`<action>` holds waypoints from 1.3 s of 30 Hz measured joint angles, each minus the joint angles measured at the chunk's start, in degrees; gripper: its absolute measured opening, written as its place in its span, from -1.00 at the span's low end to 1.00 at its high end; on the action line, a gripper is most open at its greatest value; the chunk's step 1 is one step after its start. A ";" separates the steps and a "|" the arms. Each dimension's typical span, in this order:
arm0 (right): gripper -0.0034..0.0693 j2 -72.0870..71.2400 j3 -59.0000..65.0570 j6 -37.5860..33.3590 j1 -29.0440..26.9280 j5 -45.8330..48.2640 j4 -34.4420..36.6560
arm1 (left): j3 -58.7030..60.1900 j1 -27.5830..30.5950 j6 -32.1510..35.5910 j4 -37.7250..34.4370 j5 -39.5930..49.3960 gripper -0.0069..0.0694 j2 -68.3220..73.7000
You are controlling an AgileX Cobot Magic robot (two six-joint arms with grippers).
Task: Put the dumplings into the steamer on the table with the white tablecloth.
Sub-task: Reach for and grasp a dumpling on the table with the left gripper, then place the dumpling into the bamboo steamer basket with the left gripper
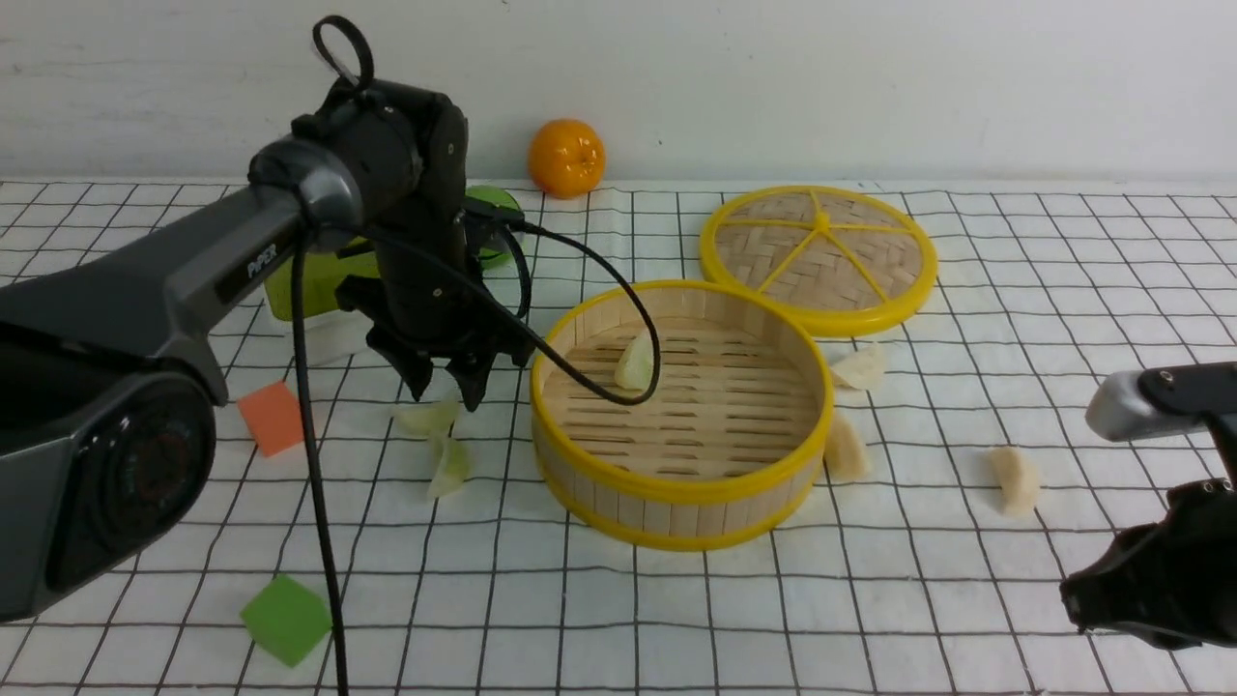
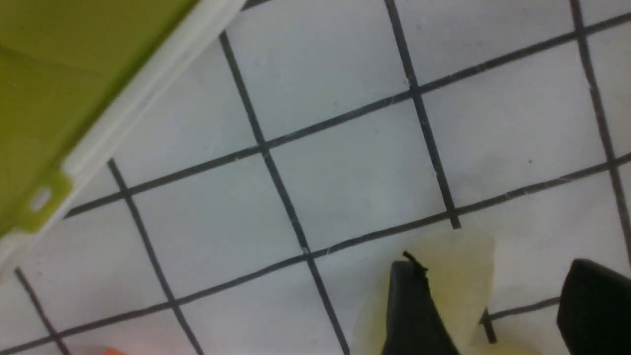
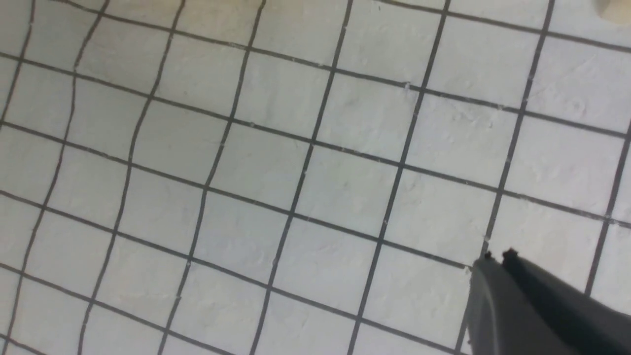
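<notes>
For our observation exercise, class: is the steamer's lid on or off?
Off. The lid lies flat on the tablecloth beyond the steamer, whose open top shows one green dumpling inside.

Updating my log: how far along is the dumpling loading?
Done: one green dumpling lies in the steamer. In hand: the left gripper, open, hovers over a second green dumpling. Left: that one, a third green dumpling and three white dumplings on the tablecloth.
</notes>
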 joint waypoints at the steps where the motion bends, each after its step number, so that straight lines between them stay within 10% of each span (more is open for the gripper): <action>1: -0.88 0.00 0.00 0.00 0.00 0.00 0.24 | 0.00 0.00 0.67 0.00 -0.08 0.19 0.60; 8: -0.86 0.00 0.00 -0.04 0.00 -0.05 0.70 | 0.00 0.00 0.97 0.09 -0.72 -0.28 1.63; 21: -0.85 0.03 0.00 -1.34 0.00 0.07 0.87 | -1.84 -0.06 -5.62 0.11 0.03 -0.30 -6.81; 29: -0.85 0.03 0.00 -1.46 0.00 -0.78 2.89 | -4.29 -3.73 -10.85 -26.90 -4.71 -0.31 -9.59; 34: -0.85 0.03 0.00 -1.46 0.00 -0.80 4.06 | -4.23 -11.52 -15.53 -21.58 -13.67 -0.37 -4.16; 39: -0.85 0.03 0.00 -1.46 0.00 -0.80 4.15 | -4.12 -14.77 -24.17 -11.71 -20.26 -0.85 -0.97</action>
